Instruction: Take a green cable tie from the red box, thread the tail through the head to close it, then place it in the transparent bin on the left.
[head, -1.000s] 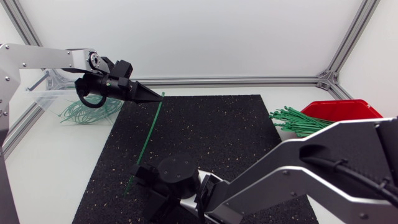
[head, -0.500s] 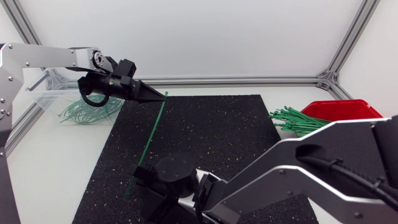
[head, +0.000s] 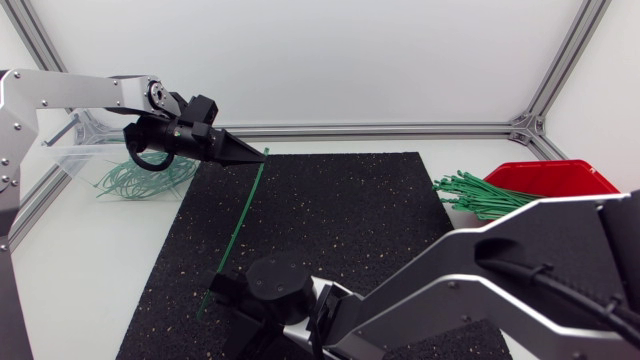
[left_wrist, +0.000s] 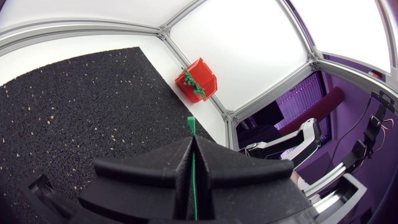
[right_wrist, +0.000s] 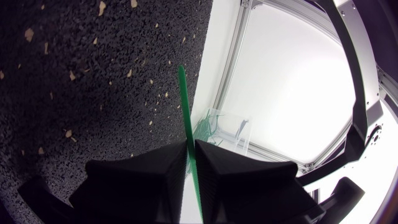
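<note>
Green cable tie (head: 245, 212) clamped near each end by left claw (head: 262, 153) and right claw (head: 218, 284).

Left silver-grey arm (head: 70, 92) stretched in, matte black left claw (head: 257, 153) level, fingers pinched on thin green plastic cable tie (head: 242, 210) far end, right arm (head: 500, 260) low across front, right claw (head: 215, 288) clamped on its near end

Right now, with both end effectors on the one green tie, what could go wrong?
The cable tie is stretched straight between the left end effector and right end effector; bending it for threading may make it buckle or slip from a grip. Only a short tip shows past the left end effector, so aiming it could be hard.
</note>
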